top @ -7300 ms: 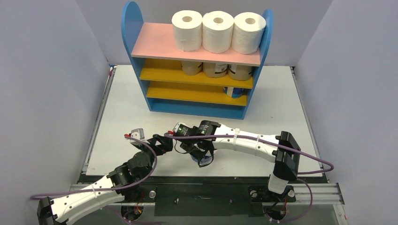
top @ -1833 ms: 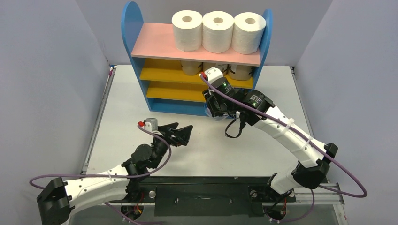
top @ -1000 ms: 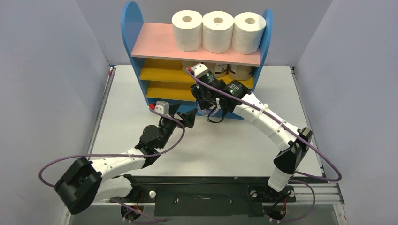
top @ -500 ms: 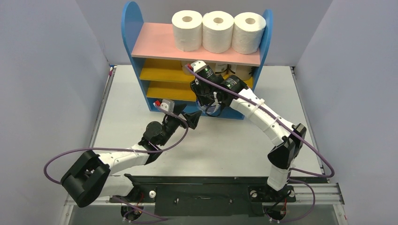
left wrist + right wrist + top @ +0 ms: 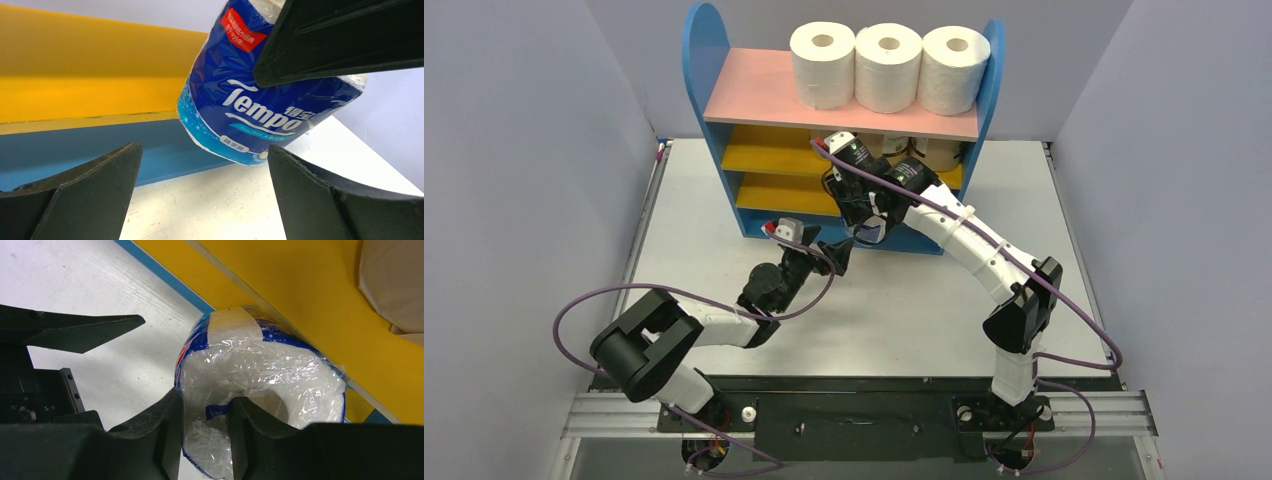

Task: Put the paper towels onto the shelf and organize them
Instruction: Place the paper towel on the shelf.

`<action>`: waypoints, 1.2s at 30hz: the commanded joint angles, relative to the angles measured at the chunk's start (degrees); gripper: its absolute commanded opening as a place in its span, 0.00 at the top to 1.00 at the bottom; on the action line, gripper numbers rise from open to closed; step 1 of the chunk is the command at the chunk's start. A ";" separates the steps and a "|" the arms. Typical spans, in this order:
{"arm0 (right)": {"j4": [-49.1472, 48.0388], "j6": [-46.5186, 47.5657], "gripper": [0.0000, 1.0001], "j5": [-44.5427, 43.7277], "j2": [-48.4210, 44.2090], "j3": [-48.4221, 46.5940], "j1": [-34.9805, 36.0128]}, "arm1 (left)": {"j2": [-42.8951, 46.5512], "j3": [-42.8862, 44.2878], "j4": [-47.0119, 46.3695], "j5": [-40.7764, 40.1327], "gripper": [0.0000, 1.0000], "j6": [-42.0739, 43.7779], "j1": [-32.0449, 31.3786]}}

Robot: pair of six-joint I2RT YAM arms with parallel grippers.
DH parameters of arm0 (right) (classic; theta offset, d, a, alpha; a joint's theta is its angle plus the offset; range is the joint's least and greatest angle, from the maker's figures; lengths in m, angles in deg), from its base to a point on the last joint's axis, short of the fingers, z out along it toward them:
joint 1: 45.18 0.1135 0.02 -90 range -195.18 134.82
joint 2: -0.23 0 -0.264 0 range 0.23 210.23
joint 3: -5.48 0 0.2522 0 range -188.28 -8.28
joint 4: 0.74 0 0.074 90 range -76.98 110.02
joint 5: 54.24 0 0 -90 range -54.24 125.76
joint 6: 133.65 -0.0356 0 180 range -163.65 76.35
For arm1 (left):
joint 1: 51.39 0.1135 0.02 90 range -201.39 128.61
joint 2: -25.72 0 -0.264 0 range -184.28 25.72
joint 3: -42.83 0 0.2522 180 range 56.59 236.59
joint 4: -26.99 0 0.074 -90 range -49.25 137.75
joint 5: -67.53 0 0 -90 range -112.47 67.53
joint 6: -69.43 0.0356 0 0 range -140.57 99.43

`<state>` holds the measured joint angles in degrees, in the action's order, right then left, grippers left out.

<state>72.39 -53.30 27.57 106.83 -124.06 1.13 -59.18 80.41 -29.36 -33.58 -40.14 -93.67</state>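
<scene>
My right gripper (image 5: 862,218) (image 5: 206,402) is shut on a blue-and-white wrapped paper towel roll (image 5: 871,232) (image 5: 260,360), one finger in its core and one outside. The roll (image 5: 260,105) hangs tilted above the table at the front of the shelf (image 5: 754,95), by the lower yellow board (image 5: 300,290). My left gripper (image 5: 832,255) (image 5: 204,150) is open just below and in front of the roll, holding nothing. Three white rolls (image 5: 888,67) stand on the pink top. Tan-wrapped rolls (image 5: 939,152) (image 5: 395,280) sit on the upper yellow board, partly hidden.
Grey walls close in the white table (image 5: 924,300) on both sides and behind the shelf. The shelf's blue base (image 5: 75,150) stands right ahead of the left gripper. The right arm (image 5: 984,250) arches across the table's right half.
The left arm has stretched further forward, bringing its open gripper up under the roll. The right gripper has moved far toward the shelf with the roll still in it.
</scene>
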 commanded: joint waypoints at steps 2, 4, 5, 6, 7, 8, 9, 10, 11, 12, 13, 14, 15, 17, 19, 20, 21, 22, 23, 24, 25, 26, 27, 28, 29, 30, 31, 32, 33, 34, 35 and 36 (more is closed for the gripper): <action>-4.31 0.61 0.82 -3.29 0.41 -2.72 -1.85 | -1.74 1.14 -7.12 -1.81 0.04 1.13 0.18; -4.62 0.54 0.82 -3.50 0.59 -2.81 -2.05 | -2.42 1.37 -7.60 -1.81 0.04 1.04 0.11; -4.75 0.53 0.82 -3.50 0.72 -2.88 -2.16 | -2.66 1.53 -7.72 -1.81 0.04 1.03 0.16; -4.78 0.40 0.82 -3.31 0.93 -3.09 -2.35 | -2.99 1.65 -7.97 -1.81 0.04 1.03 0.17; -4.79 0.32 0.82 -3.19 1.29 -3.15 -2.49 | -3.32 1.80 -8.19 -1.85 0.04 0.98 0.18; -4.88 0.18 0.82 -2.99 1.48 -3.20 -2.70 | -3.46 2.01 -8.29 -1.86 0.04 0.91 0.14; -4.88 -0.12 0.82 -2.81 1.76 -3.21 -2.79 | -3.68 2.11 -8.42 -1.89 0.04 0.88 0.16; -4.88 -0.29 0.82 -2.41 1.89 -3.13 -2.93 | -3.77 2.18 -8.53 -1.85 0.04 0.86 0.18; -4.93 -0.68 0.82 -2.12 1.95 -3.04 -2.95 | -3.80 2.19 -8.73 -1.82 0.04 0.86 0.18; -4.90 -0.92 0.82 -1.60 1.94 -2.78 -2.90 | -3.79 2.09 -8.82 -1.81 0.04 0.85 0.14; -4.84 -1.47 0.82 -1.36 1.61 -2.56 -2.89 | -3.63 2.01 -8.88 -1.81 0.04 0.85 0.12; -4.78 -1.76 0.82 -0.82 1.29 -2.09 -2.93 | -3.53 1.89 -8.90 -1.81 0.04 0.81 0.03; -4.61 -2.23 0.82 -0.45 0.68 -1.86 -2.96 | -3.28 1.83 -8.90 -1.81 0.04 0.83 -0.02; -3.70 -2.89 0.82 -0.05 -0.12 -1.87 -2.87 | -2.91 1.69 -8.91 -1.76 0.04 0.77 -0.14; -1.94 -3.20 0.82 -0.51 -0.42 -3.10 -2.75 | -2.76 1.79 -8.83 -1.76 0.04 0.72 -0.39; -1.17 -3.19 0.82 -0.71 -0.34 -4.42 -2.78 | -2.70 1.92 -8.83 -1.69 0.04 0.74 -0.66; 0.75 -3.03 0.82 -0.83 0.01 -6.04 -2.73 | -2.61 2.02 -8.82 -1.64 0.04 0.80 -0.77; 1.62 -2.89 0.82 -1.25 0.47 -6.70 -2.67 | -2.58 2.20 -8.78 -1.63 0.04 0.92 -1.04; 2.90 -2.58 0.82 -1.54 0.54 -7.45 -2.46 | -2.45 2.38 -8.57 -1.74 0.04 1.15 -1.35; 3.40 -2.44 0.82 -1.87 0.71 -7.66 -2.45 | -2.41 2.42 -8.36 -1.82 0.04 1.27 -1.46; 3.98 -2.16 0.82 -2.06 0.75 -7.76 -2.45 | -2.38 2.56 -8.28 -2.03 0.04 1.42 -1.79; 4.21 -2.10 0.82 -2.17 0.74 -7.68 -2.54 | -2.40 2.60 -8.20 -2.14 0.04 1.49 -1.90; 4.47 -1.99 0.82 -2.16 0.81 -7.50 -2.69 | -2.43 2.70 -8.20 -2.22 0.04 1.54 -2.03; 4.66 -1.90 0.82 -2.13 1.04 -7.51 -2.81 | -2.52 2.76 -8.20 -2.28 0.04 1.55 -2.11; 4.72 -1.88 0.82 -2.26 1.18 -7.48 -2.81 | -2.62 2.85 -8.20 -2.31 0.04 1.55 -2.35; 4.75 -1.93 0.82 -2.27 1.51 -7.50 -3.02 | -2.68 2.92 -8.14 -2.46 0.04 1.64 -2.49; 4.77 -1.99 0.82 -2.12 1.72 -7.63 -3.08 | -2.70 3.04 -8.13 -2.48 0.04 1.75 -2.66; 4.74 -2.07 0.82 -2.11 2.06 -7.66 -3.24 | -2.72 3.11 -7.97 -2.48 0.04 1.83 -2.73; 4.72 -2.14 0.82 -1.97 2.22 -7.73 -3.33 | -2.72 3.26 -7.87 -2.54 0.04 2.06 -2.92; 4.48 -2.20 0.82 -1.86 2.56 -7.76 -3.39 | -2.72 3.30 -7.72 -2.63 0.04 2.16 -2.99; 4.41 -2.25 0.82 -1.62 2.69 -7.76 -3.40 | -2.72 3.33 -7.66 -2.66 0.04 2.34 -3.12; 4.21 -2.33 0.82 -1.64 3.03 -7.78 -3.41 | -2.66 3.38 -7.50 -2.68 0.04 2.50 -3.14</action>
<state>79.69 -54.81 29.17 108.84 -128.94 -0.49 -62.68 81.65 -34.06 -35.74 -39.03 -96.32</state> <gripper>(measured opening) 0.298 0.966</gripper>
